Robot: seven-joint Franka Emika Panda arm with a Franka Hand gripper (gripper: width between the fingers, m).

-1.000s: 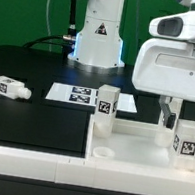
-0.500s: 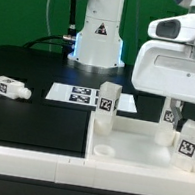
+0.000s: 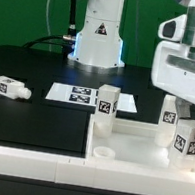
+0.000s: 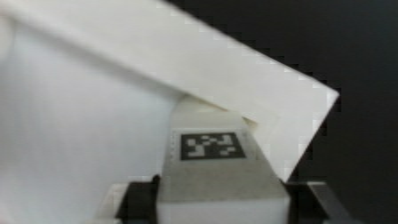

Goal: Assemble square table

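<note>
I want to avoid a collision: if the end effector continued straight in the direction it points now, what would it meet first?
The white leg between the fingers of the end effector comes first, then probably the square tabletop behind it; depth is unclear.

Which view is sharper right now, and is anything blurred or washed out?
Exterior view: mostly sharp, evenly lit, tags readable on the standing leg and the lying leg; the robot base glows bluish. Wrist view: soft and blurry, the white table slab is washed out with little surface detail, though the tag on the leg between the claw fingers stays legible.
</note>
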